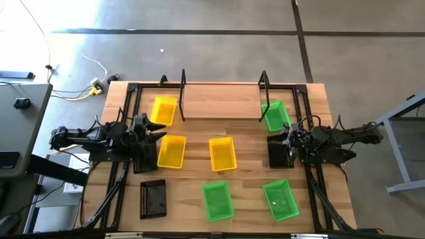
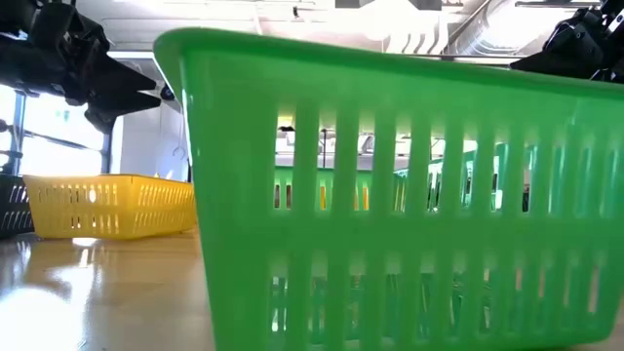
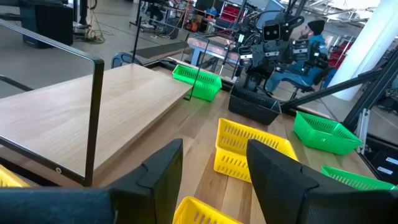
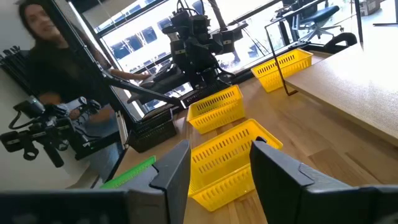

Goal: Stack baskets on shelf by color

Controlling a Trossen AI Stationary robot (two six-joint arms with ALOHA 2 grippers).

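The narrow light-wood shelf with thin black metal end frames (image 1: pixel 219 101) is lying along the table's far edge. One yellow plastic mesh basket (image 1: pixel 163 110) is resting by its left frame and one bright green mesh basket (image 1: pixel 274 115) by its right — whether they are sitting on the board or only overlapping its ends is hard to tell. Two more yellow baskets (image 1: pixel 171 151) (image 1: pixel 222 153) are sitting mid-table, two green ones (image 1: pixel 217 200) (image 1: pixel 281 199) near the front edge, and the black mesh basket (image 1: pixel 153 198) at front left. The left gripper (image 3: pixel 211 180) is hovering beside the left yellow baskets, fingers part open and empty; the right gripper (image 4: pixel 217 171) — also part open, holding nothing — is waiting beside the far green basket.
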